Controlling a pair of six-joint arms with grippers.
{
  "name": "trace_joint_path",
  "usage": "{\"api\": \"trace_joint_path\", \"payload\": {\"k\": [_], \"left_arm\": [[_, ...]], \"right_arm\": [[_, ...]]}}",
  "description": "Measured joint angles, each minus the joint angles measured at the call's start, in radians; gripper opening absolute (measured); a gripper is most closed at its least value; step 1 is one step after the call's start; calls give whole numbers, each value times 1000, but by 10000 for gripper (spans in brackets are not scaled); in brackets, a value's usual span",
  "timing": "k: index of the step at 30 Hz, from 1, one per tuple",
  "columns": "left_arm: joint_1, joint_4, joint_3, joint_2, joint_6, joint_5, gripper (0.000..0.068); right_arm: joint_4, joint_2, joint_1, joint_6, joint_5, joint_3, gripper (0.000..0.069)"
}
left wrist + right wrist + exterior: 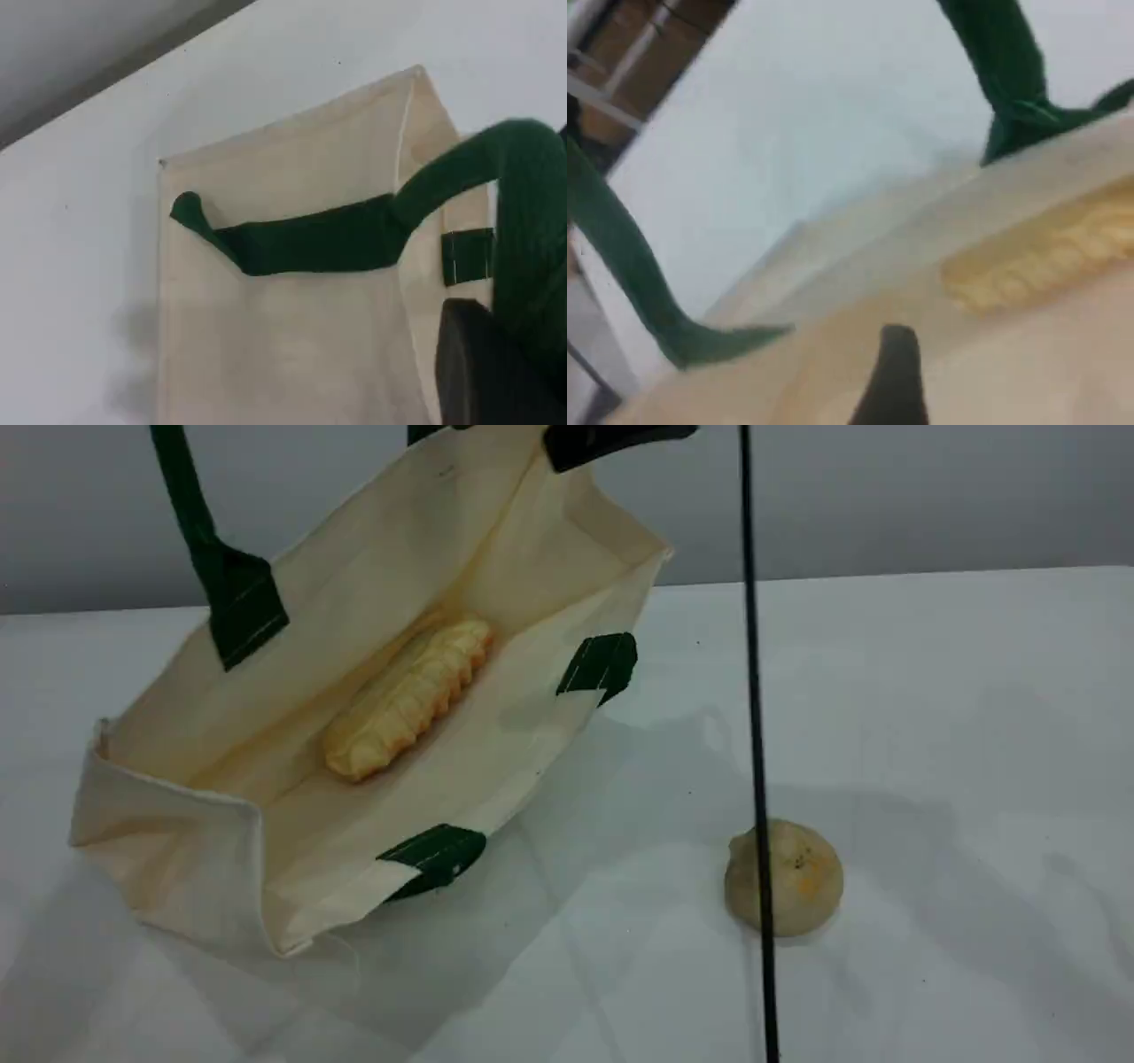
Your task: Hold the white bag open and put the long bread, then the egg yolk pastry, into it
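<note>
Half done: the long bread (407, 695) lies inside the white bag (177, 841), while the egg yolk pastry (797, 877) waits on the tabletop (974, 735), well apart. Left pincer (483, 376) is clamped on the green strap (310, 239). Right pincer (893, 376) gapes wide, carrying nothing, over the bag's mouth.

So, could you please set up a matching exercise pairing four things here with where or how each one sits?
Things:
1. white bag
2. long bread
3. egg yolk pastry
4. green handle

States:
A. alone on the table
B. pulled upward, out of frame
C. lying inside the white bag
D. mouth gaping open

Pairs: 1-D, 2-C, 3-A, 4-B
</note>
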Motion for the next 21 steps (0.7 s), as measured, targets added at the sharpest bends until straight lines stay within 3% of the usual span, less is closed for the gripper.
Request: {"api": "trace_joint_path", "payload": {"k": [5,14,21], "left_arm": [[0,22,0,0,0,0,74],[0,21,0,0,0,0,74],[0,20,0,0,0,0,74]], "right_arm": [[-256,-64,-1,205,20,0,582],[-762,-174,-1,634,259,0,582],[-924,-178,-1,713,424,2,582]]}}
